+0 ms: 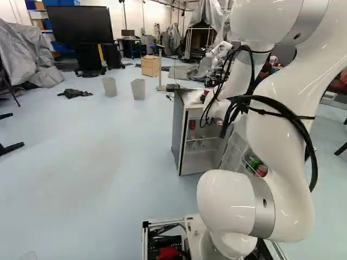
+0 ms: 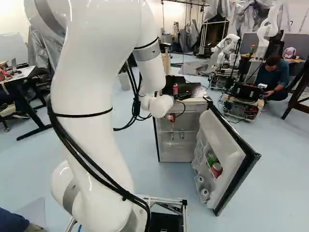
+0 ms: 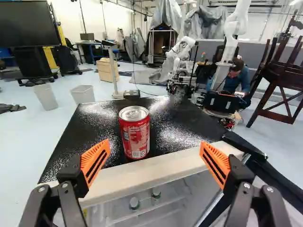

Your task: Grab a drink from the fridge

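Observation:
My gripper is hidden behind the arm's wrist in both base views. In the wrist view the gripper (image 3: 154, 148) stands open, its orange pads wide apart with nothing between them. A red drink can (image 3: 134, 133) stands upright on the fridge's black top, ahead of the fingers and nearer one of them. The same can (image 2: 175, 89) shows above the fridge in the right base view. The fridge (image 2: 182, 101) has its door (image 2: 234, 145) swung open. Inside hangs or stands a red item (image 2: 171, 117), with small bottles (image 3: 134, 203) lower down. Door shelves hold a green can (image 2: 211, 158) and a red one (image 2: 217, 169).
Two pale bins (image 1: 109, 86) (image 1: 138, 89) stand on the floor beyond the fridge's left, near a wooden box (image 1: 150, 65). Another robot (image 2: 226, 50) is behind the fridge, with a person crouching beside equipment. A dark table (image 2: 29, 87) stands at the left of the right base view.

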`<state>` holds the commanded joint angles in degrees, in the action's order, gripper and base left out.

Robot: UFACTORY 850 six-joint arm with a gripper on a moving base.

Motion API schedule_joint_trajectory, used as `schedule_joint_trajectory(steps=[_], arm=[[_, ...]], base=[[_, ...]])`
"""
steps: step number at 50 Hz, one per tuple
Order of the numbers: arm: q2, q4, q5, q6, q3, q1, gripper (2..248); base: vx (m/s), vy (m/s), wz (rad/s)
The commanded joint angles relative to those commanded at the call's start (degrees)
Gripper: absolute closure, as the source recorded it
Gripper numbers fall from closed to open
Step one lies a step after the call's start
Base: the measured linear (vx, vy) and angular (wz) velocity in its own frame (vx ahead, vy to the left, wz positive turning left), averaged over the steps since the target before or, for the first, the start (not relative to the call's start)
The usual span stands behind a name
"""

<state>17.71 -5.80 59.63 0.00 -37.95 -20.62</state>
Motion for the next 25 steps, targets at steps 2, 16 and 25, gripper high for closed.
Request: schedule_joint_trajectory(steps=[2,16,25], arm=[[-0.5,0.1,-0.3,0.0,0.3,-0.3,3],[-3.5,2.8,-5.5,0.0,1.8,-2.9,3],[-5.2,5.1,-9.7,0.0,2.5,-4.7,3]], base=[[0.000,0.000,0.000],[0.000,0.000,0.000],[0.000,0.000,0.000]])
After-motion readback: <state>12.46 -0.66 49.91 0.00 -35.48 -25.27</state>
